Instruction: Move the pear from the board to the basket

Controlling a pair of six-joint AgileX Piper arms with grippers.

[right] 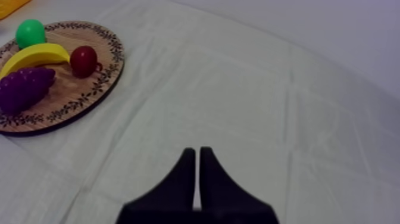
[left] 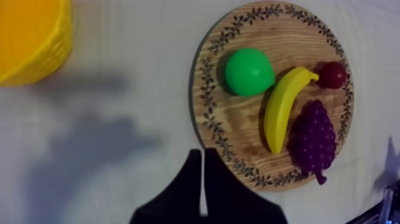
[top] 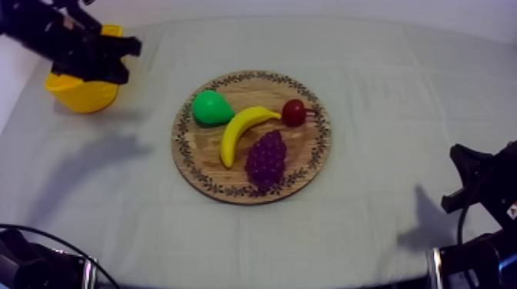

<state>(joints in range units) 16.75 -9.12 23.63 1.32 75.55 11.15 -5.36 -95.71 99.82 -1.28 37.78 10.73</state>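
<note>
The green pear [top: 210, 107] lies on the left part of the round wooden board [top: 231, 191], beside the banana [top: 242, 131]. In the left wrist view the pear [left: 249, 71] rests inside the board's patterned rim [left: 205, 89]. My left gripper [top: 135, 47] hangs over the yellow basket [top: 81, 97] at the table's far left, well away from the pear. Its fingers [left: 202, 156] lie together as a narrow wedge, shut on nothing. My right gripper [top: 460, 157] sits low at the right side, also shut [right: 197, 152] and holding nothing.
On the board with the pear are a bunch of grapes [top: 267, 159] and a small red fruit [top: 293, 112]. Bare cloth [top: 400, 100] stretches between the board and my right arm. The basket's wall [left: 36, 56] is left of the board.
</note>
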